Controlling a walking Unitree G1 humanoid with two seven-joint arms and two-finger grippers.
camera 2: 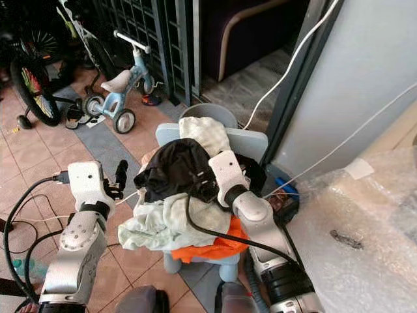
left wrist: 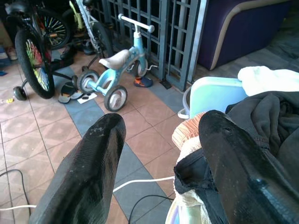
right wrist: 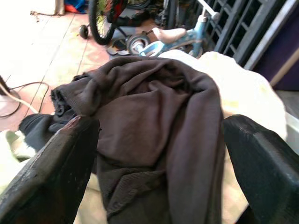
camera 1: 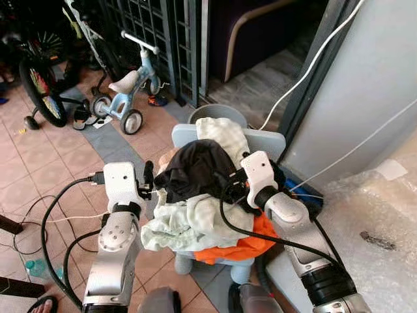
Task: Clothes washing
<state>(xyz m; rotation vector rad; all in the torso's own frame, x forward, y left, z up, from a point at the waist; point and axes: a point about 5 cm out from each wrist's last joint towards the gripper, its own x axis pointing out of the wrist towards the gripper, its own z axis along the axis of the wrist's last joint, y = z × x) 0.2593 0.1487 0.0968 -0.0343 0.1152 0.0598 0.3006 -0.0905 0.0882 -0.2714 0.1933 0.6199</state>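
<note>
1. We saw a heap of clothes [camera 1: 195, 208] piled on a small pale blue plastic chair [camera 1: 270, 142] that stood on the tiled floor [camera 1: 45, 163].
2. On top lay a dark garment [camera 1: 195, 166], soft and rumpled, with a ribbed hem visible in the right wrist view. Behind it sat a cream, waffle-textured cloth [camera 1: 225, 135]; below it hung a pale green crumpled piece [camera 1: 189, 222], and an orange one [camera 1: 251, 244] spilled out at the bottom right of the heap.
3. The right claw [right wrist: 159, 154] hovered just over the dark garment with its two black fingers spread wide apart, one on either side of the folds, gripping nothing.
4. The left claw [left wrist: 163, 154] was at the left edge of the heap, its fingers also apart and holding nothing; one finger [left wrist: 238, 163] lay just beside the dark fabric, the other [left wrist: 88, 172] over bare floor.
5. The fingers looked thick, matte and scuffed.
6. Beyond the chair stood a light blue child's tricycle [camera 1: 127, 91], a bicycle wheel [camera 1: 40, 88] and a dark metal grille [camera 1: 159, 32]. A white cable [camera 1: 313, 65] ran down the grey wall [camera 1: 365, 85], and bubble wrap [camera 1: 371, 228] lay to the right.
</note>
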